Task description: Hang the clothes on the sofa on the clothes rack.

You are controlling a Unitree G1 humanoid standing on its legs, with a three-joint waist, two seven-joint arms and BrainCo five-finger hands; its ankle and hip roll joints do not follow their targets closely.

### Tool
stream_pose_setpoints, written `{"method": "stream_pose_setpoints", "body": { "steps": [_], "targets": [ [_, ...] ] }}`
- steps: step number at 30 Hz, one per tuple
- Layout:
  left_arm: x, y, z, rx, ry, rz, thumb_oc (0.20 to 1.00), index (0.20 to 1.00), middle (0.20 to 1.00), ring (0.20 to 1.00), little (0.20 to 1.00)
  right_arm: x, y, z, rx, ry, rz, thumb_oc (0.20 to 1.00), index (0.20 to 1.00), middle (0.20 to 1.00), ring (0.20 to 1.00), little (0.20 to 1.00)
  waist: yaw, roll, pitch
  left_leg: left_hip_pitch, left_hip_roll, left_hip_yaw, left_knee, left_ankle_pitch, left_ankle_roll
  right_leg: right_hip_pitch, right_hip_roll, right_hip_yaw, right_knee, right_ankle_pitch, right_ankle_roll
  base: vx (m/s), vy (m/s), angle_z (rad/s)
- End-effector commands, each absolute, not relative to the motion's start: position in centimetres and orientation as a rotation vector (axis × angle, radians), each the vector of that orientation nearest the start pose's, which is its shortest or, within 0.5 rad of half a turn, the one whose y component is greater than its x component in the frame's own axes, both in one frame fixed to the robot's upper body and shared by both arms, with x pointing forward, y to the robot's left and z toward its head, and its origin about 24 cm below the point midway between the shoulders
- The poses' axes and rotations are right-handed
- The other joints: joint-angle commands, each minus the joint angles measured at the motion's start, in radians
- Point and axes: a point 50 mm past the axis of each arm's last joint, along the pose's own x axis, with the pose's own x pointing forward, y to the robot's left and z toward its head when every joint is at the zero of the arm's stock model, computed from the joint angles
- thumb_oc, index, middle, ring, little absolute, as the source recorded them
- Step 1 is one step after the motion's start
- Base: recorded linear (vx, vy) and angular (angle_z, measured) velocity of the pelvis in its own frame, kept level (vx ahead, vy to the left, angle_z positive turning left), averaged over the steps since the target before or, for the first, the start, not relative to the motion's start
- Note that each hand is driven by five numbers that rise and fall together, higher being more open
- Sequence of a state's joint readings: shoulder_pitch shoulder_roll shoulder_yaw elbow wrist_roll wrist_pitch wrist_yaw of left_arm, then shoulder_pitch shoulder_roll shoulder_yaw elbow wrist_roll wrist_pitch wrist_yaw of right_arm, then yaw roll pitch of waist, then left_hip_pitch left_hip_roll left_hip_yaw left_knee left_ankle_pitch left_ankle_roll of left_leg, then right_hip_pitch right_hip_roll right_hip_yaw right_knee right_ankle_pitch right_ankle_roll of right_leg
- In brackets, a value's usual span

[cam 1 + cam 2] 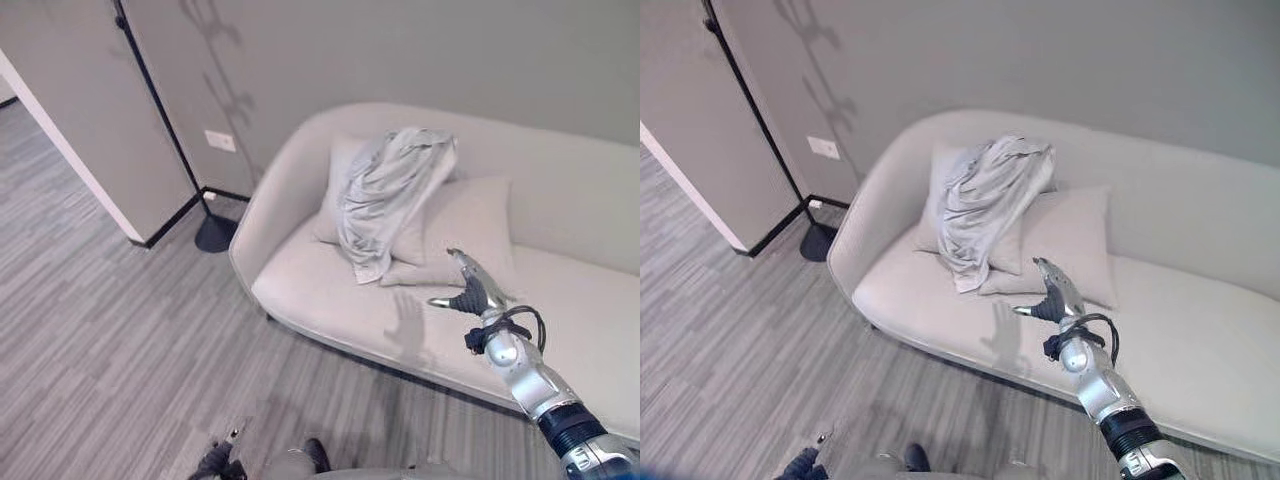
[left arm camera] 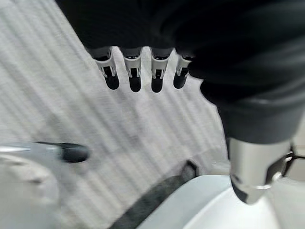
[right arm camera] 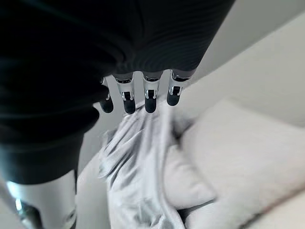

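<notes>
One right hand, fingers straight and empty, hovers above the sofa seat, near the grey shirt draped over pillows. Beyond the sofa's end stands the rack pole; bare floor in front.

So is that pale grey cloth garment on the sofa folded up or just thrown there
Thrown there, not folded. The pale grey garment lies crumpled and draped over the upright cream cushion, one end hanging onto the sofa seat.

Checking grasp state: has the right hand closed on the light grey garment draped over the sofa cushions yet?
No, the right hand hovers open above the sofa seat, apart from the light grey garment draped over the pale cushions.
</notes>
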State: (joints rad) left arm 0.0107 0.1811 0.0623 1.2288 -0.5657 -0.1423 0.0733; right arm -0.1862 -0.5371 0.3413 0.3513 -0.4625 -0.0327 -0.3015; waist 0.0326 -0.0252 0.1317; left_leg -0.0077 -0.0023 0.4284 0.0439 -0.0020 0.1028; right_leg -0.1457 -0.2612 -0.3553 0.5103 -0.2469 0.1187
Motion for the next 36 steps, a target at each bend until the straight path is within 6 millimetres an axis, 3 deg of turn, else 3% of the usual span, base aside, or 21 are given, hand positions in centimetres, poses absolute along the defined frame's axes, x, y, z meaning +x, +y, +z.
{"method": "stream_pose_setpoints", "body": {
  "steps": [1,4,5,7,9,11,12,13,14,15,16,17,18,19,20,22,24,27,30,31,36],
  "targets": [
    [9.7,22.9,-15.9,-0.199,1.030,0.492,1.000,1.000,1.000,1.000,1.000,29.6,-23.2,5.0,-1.167,-0.081,-0.107,1.000,1.000,1.000,1.000,1.000,-0.006,-0.026,0.022,0.047,0.053,-0.076,-0.032,0.017,-0.118,0.064,0.075,0.026,-0.345,0.273,0.038,0.13,-0.092,0.57],
    [10.0,22.5,-15.9,-0.178,1.039,0.463,1.000,1.000,1.000,1.000,1.000,29.1,-24.6,4.5,-1.196,-0.040,-0.157,1.000,1.000,1.000,1.000,1.000,-0.024,-0.034,0.017,0.056,0.038,-0.097,-0.032,0.017,-0.110,0.064,0.081,0.014,-0.388,0.317,0.030,0.15,-0.096,0.70],
    [9.6,21.9,-16.2,-0.179,1.055,0.452,1.000,1.000,1.000,1.000,1.000,28.3,-25.4,3.8,-1.187,0.004,-0.183,1.000,1.000,1.000,1.000,1.000,-0.034,-0.040,0.004,0.067,0.023,-0.109,0.017,-0.032,-0.110,0.105,0.089,0.017,-0.422,0.305,0.014,0.24,-0.119,1.17],
    [9.8,20.9,-16.3,-0.175,1.052,0.405,1.000,1.000,1.000,1.000,1.000,27.7,-26.6,3.5,-1.176,0.037,-0.224,1.000,1.000,1.000,1.000,1.000,-0.041,-0.036,0.005,0.030,0.039,-0.091,0.182,-0.011,-0.161,0.160,0.096,-0.016,-0.455,0.298,-0.007,0.23,-0.160,0.70],
    [10.8,19.9,-16.0,-0.161,1.016,0.334,1.000,1.000,1.000,1.000,1.000,27.9,-27.5,4.1,-1.206,0.031,-0.248,1.000,1.000,1.000,1.000,1.000,-0.037,-0.037,0.024,-0.079,0.134,-0.075,0.411,0.090,-0.248,0.209,0.105,-0.036,-0.480,0.280,-0.043,0.08,-0.127,0.36],
    [11.2,19.7,-15.9,-0.159,1.002,0.320,1.000,1.000,1.000,1.000,1.000,28.0,-27.9,4.3,-1.213,0.032,-0.258,1.000,1.000,1.000,1.000,1.000,-0.035,-0.033,0.031,-0.122,0.164,-0.092,0.478,0.101,-0.272,0.222,0.117,-0.042,-0.494,0.273,-0.055,0.09,-0.042,0.68],
    [11.4,19.3,-15.8,-0.205,0.984,0.339,1.000,1.000,1.000,1.000,1.000,28.0,-28.3,4.3,-1.214,0.040,-0.281,1.000,1.000,1.000,1.000,1.000,-0.035,-0.039,0.029,-0.129,0.257,-0.074,0.438,0.108,-0.268,0.248,0.107,-0.061,-0.513,0.267,-0.045,0.26,0.063,0.45],
    [11.2,19.4,-15.8,-0.219,0.983,0.351,1.000,1.000,1.000,1.000,1.000,27.9,-28.3,4.1,-1.206,0.045,-0.281,1.000,1.000,1.000,1.000,1.000,-0.033,-0.032,0.018,-0.102,0.287,-0.076,0.366,0.079,-0.274,0.264,0.107,-0.053,-0.522,0.249,-0.029,0.39,0.166,-0.12],
    [11.0,19.7,-15.8,-0.223,0.982,0.371,1.000,1.000,1.000,1.000,1.000,27.8,-28.4,4.1,-1.205,0.041,-0.285,1.000,1.000,1.000,1.000,1.000,-0.030,-0.026,0.008,-0.079,0.319,-0.067,0.260,0.093,-0.275,0.271,0.095,-0.055,-0.523,0.243,-0.016,0.27,0.138,-0.20],
    [10.9,19.6,-15.8,-0.223,0.984,0.371,1.000,1.000,1.000,1.000,1.000,27.7,-28.4,4.0,-1.205,0.043,-0.284,1.000,1.000,1.000,1.000,1.000,-0.028,-0.029,0.007,-0.067,0.312,-0.061,0.239,0.104,-0.276,0.272,0.091,-0.053,-0.523,0.243,-0.015,0.25,0.223,-0.12],
    [10.7,19.7,-15.9,-0.223,0.987,0.383,1.000,1.000,1.000,1.000,1.000,27.7,-28.3,4.2,-1.208,0.030,-0.282,1.000,1.000,1.000,1.000,1.000,-0.026,-0.021,-0.003,-0.067,0.356,-0.077,0.126,0.144,-0.282,0.279,0.077,-0.051,-0.529,0.229,0.001,0.19,0.201,-0.05],
    [10.3,19.5,-16.1,-0.176,1.013,0.357,1.000,1.000,1.000,1.000,1.000,27.7,-28.7,4.4,-1.250,0.025,-0.272,1.000,1.000,1.000,1.000,1.000,-0.025,-0.010,-0.010,-0.064,0.391,-0.090,0.035,0.243,-0.286,0.282,0.070,-0.060,-0.546,0.229,0.003,0.41,0.296,-0.07],
    [9.4,19.5,-16.4,-0.191,1.054,0.370,1.000,1.000,1.000,1.000,1.000,27.3,-28.5,4.0,-1.243,0.024,-0.258,1.000,1.000,1.000,1.000,1.000,-0.040,0.016,-0.033,0.001,0.376,-0.074,-0.070,0.184,-0.300,0.294,0.063,-0.047,-0.558,0.221,0.025,0.38,0.257,-0.11],
    [9.2,19.8,-16.5,-0.190,1.061,0.377,1.000,1.000,1.000,1.000,1.000,26.9,-28.7,3.8,-1.271,0.032,-0.257,1.000,1.000,1.000,1.000,1.000,-0.042,0.030,-0.044,0.016,0.350,-0.065,-0.088,0.180,-0.307,0.295,0.049,-0.046,-0.559,0.236,0.028,0.33,0.183,-0.16],
    [9.2,19.8,-16.5,-0.191,1.062,0.376,1.000,1.000,1.000,1.000,1.000,26.9,-28.8,3.8,-1.272,0.032,-0.257,1.000,1.000,1.000,1.000,1.000,-0.042,0.030,-0.046,0.017,0.347,-0.064,-0.090,0.181,-0.306,0.294,0.047,-0.047,-0.560,0.237,0.030,0.20,0.170,-0.09],
    [9.8,20.6,-16.2,-0.190,1.034,0.397,1.000,1.000,1.000,1.000,1.000,27.2,-29.1,4.2,-1.322,0.018,-0.281,1.000,1.000,1.000,1.000,1.000,-0.035,0.033,-0.048,0.014,0.298,-0.062,-0.097,0.168,-0.303,0.287,0.008,-0.048,-0.559,0.269,0.042,0.19,0.175,0.11],
    [11.7,22.2,-15.2,-0.192,0.946,0.443,1.000,1.000,1.000,1.000,1.000,28.4,-29.3,5.6,-1.380,-0.035,-0.327,1.000,1.000,1.000,1.000,1.000,-0.026,0.034,-0.029,-0.005,0.249,-0.038,-0.087,0.157,-0.275,0.241,-0.046,-0.046,-0.559,0.318,0.059,0.08,0.240,0.17],
    [12.3,23.4,-14.8,-0.205,0.917,0.507,1.000,1.000,1.000,1.000,1.000,29.4,-29.4,7.0,-1.391,-0.071,-0.380,1.000,1.000,1.000,1.000,1.000,-0.020,0.036,-0.016,-0.022,0.208,-0.026,-0.097,0.139,-0.258,0.200,-0.083,-0.036,-0.563,0.342,0.079,0.00,0.164,-0.10],
    [12.2,23.6,-14.9,-0.207,0.920,0.515,1.000,1.000,1.000,1.000,1.000,29.5,-30.0,7.8,-1.391,-0.079,-0.435,1.000,1.000,1.000,1.000,1.000,-0.016,0.038,-0.014,-0.024,0.192,-0.033,-0.104,0.122,-0.264,0.193,-0.097,-0.031,-0.565,0.340,0.096,0.06,0.067,0.17],
    [12.1,23.7,-14.8,-0.199,0.918,0.506,1.000,1.000,1.000,1.000,1.000,30.1,-31.1,9.6,-1.398,-0.114,-0.543,1.000,1.000,1.000,1.000,1.000,-0.005,0.042,-0.001,-0.057,0.185,-0.040,-0.095,0.118,-0.260,0.163,-0.108,-0.039,-0.564,0.354,0.102,0.04,0.034,0.24],
    [11.6,24.0,-14.8,-0.171,0.931,0.472,1.000,1.000,1.000,1.000,1.000,31.2,-32.9,12.8,-1.406,-0.158,-0.714,1.000,1.000,1.000,1.000,1.000,0.023,0.046,0.023,-0.120,0.189,-0.053,-0.054,0.106,-0.259,0.116,-0.114,-0.039,-0.557,0.361,0.101,-0.02,-0.011,0.04]
  ]
}}
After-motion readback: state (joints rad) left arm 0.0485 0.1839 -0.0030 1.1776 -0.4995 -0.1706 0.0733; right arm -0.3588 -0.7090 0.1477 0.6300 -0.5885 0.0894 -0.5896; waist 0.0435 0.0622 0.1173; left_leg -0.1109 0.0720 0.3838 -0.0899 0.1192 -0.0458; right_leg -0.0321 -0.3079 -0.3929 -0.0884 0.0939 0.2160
